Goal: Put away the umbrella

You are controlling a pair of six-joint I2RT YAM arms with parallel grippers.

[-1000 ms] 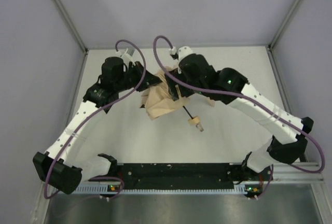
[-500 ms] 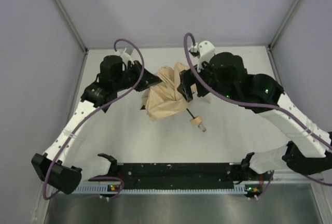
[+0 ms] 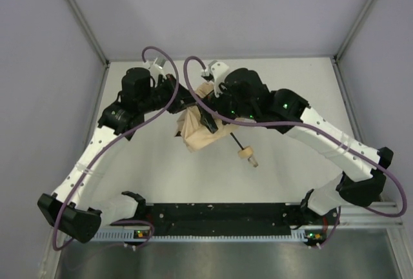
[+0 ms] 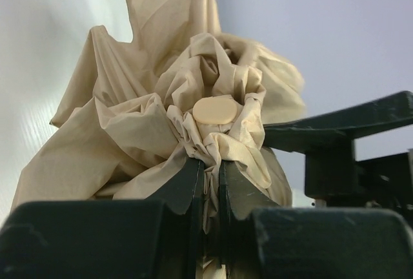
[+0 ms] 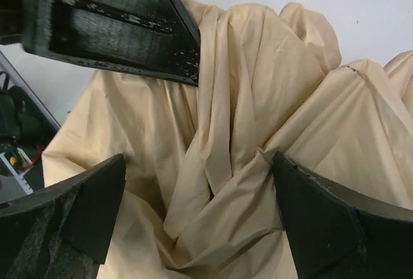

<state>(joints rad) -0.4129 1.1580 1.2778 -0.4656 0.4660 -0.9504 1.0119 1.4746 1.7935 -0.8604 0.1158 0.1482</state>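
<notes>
White table, pale walls: from above, the umbrella sits mid-table between the arms. Left wrist: the left gripper pinches bunched canopy (a thin hold, could slip). Right wrist: the right gripper gapes around loose folds, gripping nothing; closing may catch cloth only.

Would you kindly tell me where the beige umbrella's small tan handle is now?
In the top view, the small tan handle shows near the white table's middle, at the near end of the thin black shaft, right of the beige canopy.
</notes>
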